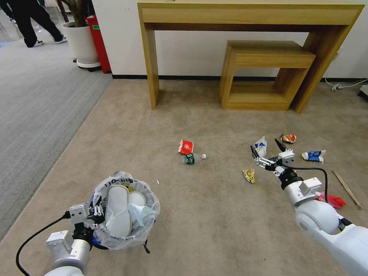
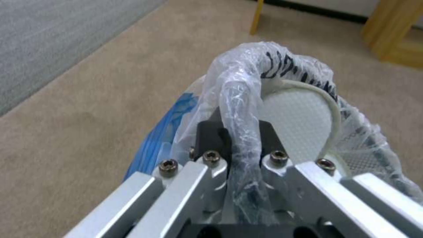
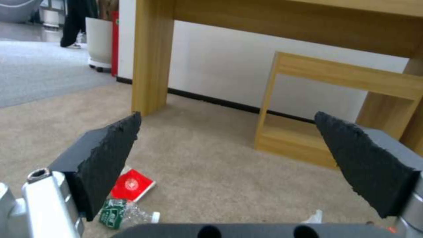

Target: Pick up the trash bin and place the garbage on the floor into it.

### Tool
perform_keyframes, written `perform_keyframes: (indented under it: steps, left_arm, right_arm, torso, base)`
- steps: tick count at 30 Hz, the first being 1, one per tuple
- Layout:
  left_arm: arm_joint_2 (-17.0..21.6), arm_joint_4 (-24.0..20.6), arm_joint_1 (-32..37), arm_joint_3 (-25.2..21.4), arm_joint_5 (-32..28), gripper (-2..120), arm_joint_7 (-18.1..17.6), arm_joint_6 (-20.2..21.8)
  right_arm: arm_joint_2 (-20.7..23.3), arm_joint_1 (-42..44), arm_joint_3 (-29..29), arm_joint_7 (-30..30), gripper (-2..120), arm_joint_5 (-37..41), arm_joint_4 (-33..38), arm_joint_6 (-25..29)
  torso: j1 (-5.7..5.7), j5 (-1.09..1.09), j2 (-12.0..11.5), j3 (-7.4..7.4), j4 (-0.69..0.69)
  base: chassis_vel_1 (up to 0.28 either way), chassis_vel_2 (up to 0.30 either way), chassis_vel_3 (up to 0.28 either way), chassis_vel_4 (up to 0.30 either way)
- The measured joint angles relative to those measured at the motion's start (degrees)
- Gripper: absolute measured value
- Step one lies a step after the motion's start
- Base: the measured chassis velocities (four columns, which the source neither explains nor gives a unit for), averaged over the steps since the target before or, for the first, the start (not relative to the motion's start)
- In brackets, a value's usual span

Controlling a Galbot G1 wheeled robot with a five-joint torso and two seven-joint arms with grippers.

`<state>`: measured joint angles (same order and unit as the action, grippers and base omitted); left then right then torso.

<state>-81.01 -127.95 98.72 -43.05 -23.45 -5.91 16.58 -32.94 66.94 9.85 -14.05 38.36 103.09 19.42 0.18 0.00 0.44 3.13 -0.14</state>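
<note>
The trash bin (image 1: 122,230), dark blue with a clear printed bag, hangs at the lower left with my left gripper (image 1: 95,214) shut on its rim. The left wrist view shows the pads clamping the bag-covered rim (image 2: 240,132). Two white slippers (image 1: 117,209) and a pale blue tissue (image 1: 140,212) lie inside. My right gripper (image 1: 265,146) hovers open over the beige floor (image 1: 214,214), just in front of a blue-white wrapper (image 1: 261,145). Around it lie a yellow wrapper (image 1: 249,175), an orange wrapper (image 1: 288,138), a blue-white carton (image 1: 313,155), a red packet (image 1: 332,200) and a wooden stick (image 1: 346,183). Farther left are a flattened red paper cup (image 1: 186,147) and a small bottle (image 1: 193,158).
A tall wooden desk (image 1: 249,15) stands against the far wall with a lower wooden stool (image 1: 268,57) under it. Grey striped carpet (image 1: 38,99) runs along the left, with a white planter (image 1: 81,44) and a red stand (image 1: 99,42) behind. A white cable (image 1: 345,85) lies at the far right.
</note>
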Motion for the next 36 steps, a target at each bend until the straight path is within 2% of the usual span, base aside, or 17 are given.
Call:
perform_keyframes:
  steps: [15, 36]
  left_arm:
    - [-0.68, -0.4, -0.52, -0.63, -0.38, 3, 0.38, -0.42]
    - [-0.41, -0.45, 0.19, -1.57, -0.71, 3, 0.94, -1.33]
  right_arm:
    - [-1.51, 0.54, 0.51, 0.31, 100, -1.87, -0.45, 0.51]
    - [-2.6, -0.9, -1.55, 0.4, 100, -2.96, -0.41, 0.58]
  torso:
    - [0.0, 0.0, 0.0, 0.0, 0.0]
    - [0.0, -0.01, 0.0, 0.01, 0.0]
  base:
    - [-0.007, 0.005, 0.005, -0.008]
    - [-0.071, 0.067, 0.071, -0.064]
